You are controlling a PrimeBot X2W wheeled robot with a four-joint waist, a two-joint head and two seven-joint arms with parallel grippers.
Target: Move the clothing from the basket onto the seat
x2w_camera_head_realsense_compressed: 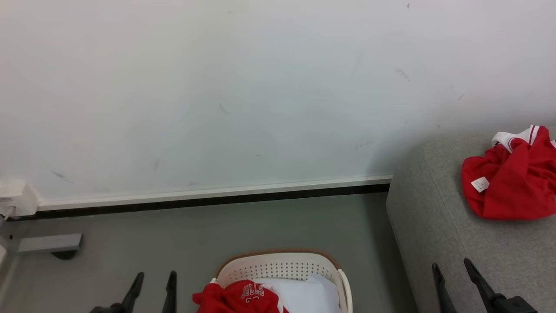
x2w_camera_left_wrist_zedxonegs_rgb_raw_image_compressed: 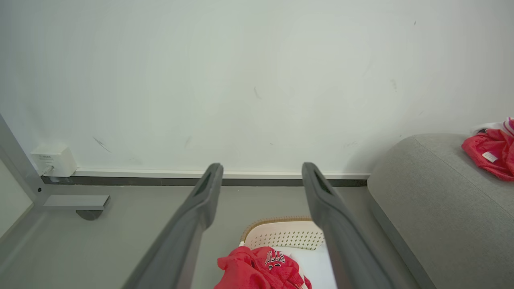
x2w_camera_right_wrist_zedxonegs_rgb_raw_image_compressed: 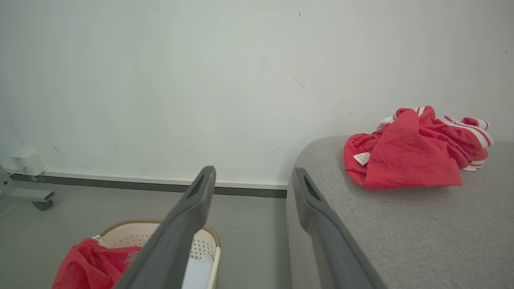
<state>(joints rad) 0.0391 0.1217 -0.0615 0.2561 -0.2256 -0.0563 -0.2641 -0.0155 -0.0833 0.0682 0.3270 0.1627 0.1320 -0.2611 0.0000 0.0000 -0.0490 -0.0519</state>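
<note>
My left gripper [x2w_camera_head_realsense_compressed: 155,275] and right gripper [x2w_camera_head_realsense_compressed: 451,264] stood wide open and empty; one red garment [x2w_camera_head_realsense_compressed: 508,187] lay on the sofa [x2w_camera_head_realsense_compressed: 434,226] at right, a red shirt [x2w_camera_head_realsense_compressed: 236,299] sat in the near basket [x2w_camera_head_realsense_compressed: 278,251], so I judged the next move a reach down to grasp it.

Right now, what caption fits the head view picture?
Red shirt in the basket, red clothes on the sofa, left tool and right tool open.

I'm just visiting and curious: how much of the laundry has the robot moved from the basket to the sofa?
Done: one crumpled red garment lies on the grey sofa. In hand: nothing; the left gripper and right gripper are both open and empty. Left: a red lettered garment sits in the basket, next to a white sheet.
</note>
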